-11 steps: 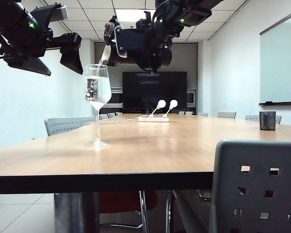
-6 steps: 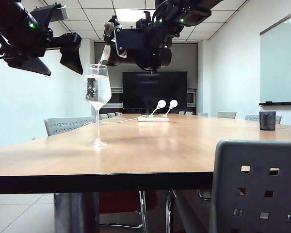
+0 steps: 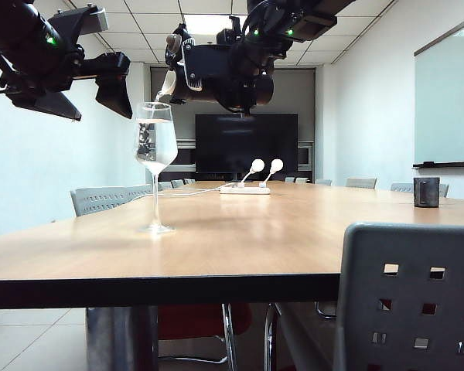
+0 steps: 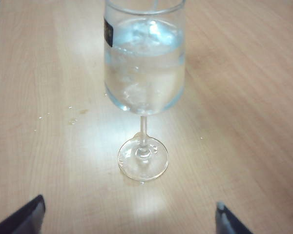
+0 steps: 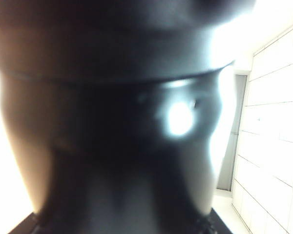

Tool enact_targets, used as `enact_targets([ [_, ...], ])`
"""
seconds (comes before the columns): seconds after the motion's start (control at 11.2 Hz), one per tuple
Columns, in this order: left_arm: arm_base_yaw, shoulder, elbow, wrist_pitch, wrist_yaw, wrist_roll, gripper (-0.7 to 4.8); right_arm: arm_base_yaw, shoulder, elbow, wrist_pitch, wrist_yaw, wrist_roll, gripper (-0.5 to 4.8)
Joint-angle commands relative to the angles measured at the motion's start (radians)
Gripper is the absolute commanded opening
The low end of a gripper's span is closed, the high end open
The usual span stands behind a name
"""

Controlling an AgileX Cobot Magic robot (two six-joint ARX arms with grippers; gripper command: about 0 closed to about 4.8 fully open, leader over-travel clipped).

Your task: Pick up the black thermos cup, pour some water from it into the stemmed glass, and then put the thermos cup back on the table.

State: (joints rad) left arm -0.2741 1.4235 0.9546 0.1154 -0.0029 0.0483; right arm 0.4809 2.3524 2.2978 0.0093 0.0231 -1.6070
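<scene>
Exterior: right tool (image 3: pixel 216 77) clamped on the tall matte black thermos cup (image 3: pixel 209 75), tipped level, pale spout at the clear stemmed glass (image 3: pixel 155 166) rim. Glass stands on the light wood-grain table (image 3: pixel 240 239). Left tool (image 3: pixel 112 85) at its 10 o'clock.

Left wrist: fingers (image 4: pixel 19 219) spread apart (glass part-filled).

Right wrist: black cup body (image 5: pixel 112 122) fills view.

stemmed glass (image 3: pixel 155 166) on table (image 3: pixel 240 247), thermos cup (image 3: pixel 209 76) tipped above it
</scene>
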Motion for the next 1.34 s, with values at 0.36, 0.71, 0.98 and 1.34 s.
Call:
enact_targets([
  [0.36, 0.0, -0.005, 0.002, 0.011, 0.003, -0.003, 4.79, 0.002, -0.019, 0.014, 0.077, -0.004, -0.024, 2.83],
  [0.71, 0.0, -0.005, 0.002, 0.011, 0.003, -0.003, 4.79, 0.003, -0.019, 0.014, 0.077, -0.003, -0.047, 2.83],
  [0.98, 0.0, -0.005, 0.002, 0.011, 0.003, -0.003, 4.79, 0.003, -0.021, 0.019, 0.077, -0.023, -0.051, 2.83],
  [1.34, 0.0, -0.005, 0.002, 0.004, 0.003, -0.003, 4.79, 0.003, -0.021, 0.02, 0.077, -0.023, -0.065, 2.83],
])
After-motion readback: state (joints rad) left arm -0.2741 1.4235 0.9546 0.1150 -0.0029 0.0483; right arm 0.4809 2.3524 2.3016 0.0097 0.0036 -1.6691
